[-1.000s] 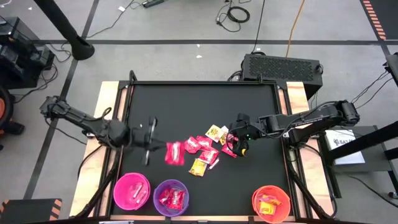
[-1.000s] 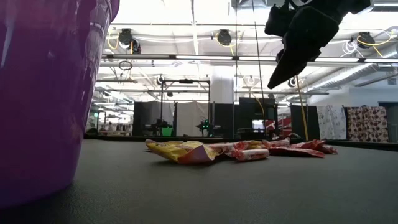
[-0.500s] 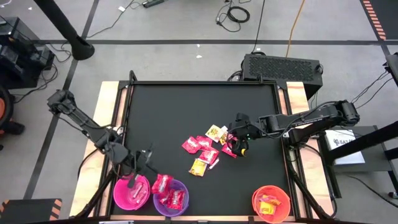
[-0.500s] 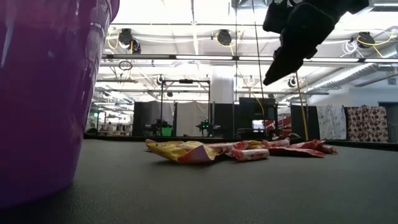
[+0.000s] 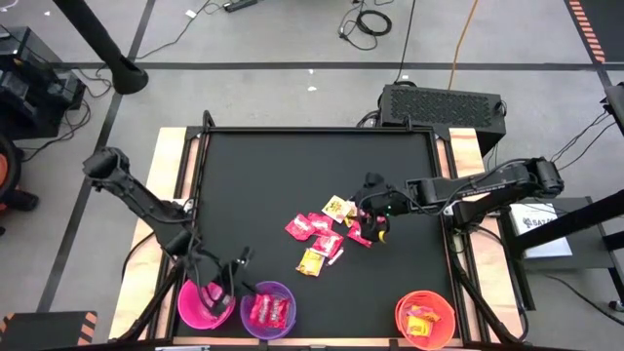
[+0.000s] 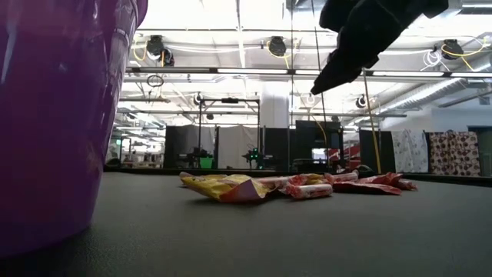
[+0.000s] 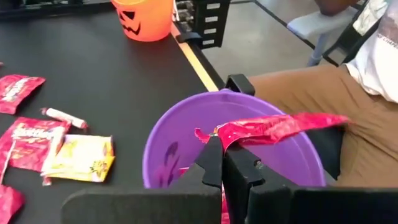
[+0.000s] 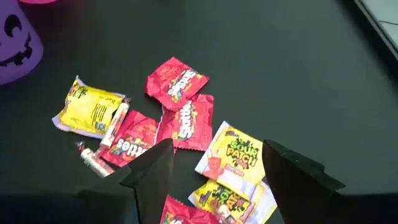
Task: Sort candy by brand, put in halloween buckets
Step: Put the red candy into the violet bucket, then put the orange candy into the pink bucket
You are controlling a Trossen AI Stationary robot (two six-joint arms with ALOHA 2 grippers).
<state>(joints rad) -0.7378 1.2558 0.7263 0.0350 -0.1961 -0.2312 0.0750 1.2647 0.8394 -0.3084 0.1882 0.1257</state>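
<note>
Candy: one red packet (image 7: 273, 127) is pinched in the left claw (image 7: 221, 149), held over the purple bucket (image 7: 161, 140); the rest lies in a loose heap (image 5: 330, 232) mid-tabletop, red and yellow mixed.
Buckets: pink (image 5: 188, 310), purple and orange (image 5: 426, 318) stand in a row along the near edge of the tabletop (image 5: 292, 166); the purple one already holds red packets.
Step in hand: by my reading, dropping a red packet into the purple bucket.
Left claw: fingers closed on the packet's end, the wrapper sticking out sideways across the bucket mouth.
Next move: likely just to let go, provided the packet is well inside the rim so it does not catch on it.
Right claw (image 8: 214, 165): fingers spread wide, hovering above the heap, over a red packet and near a yellow one (image 8: 233, 158).
Edges: buckets sit close to the tabletop's near edge; a seated person (image 7: 323, 93) is just beyond it.
Open room: much bare tabletop around the heap.
</note>
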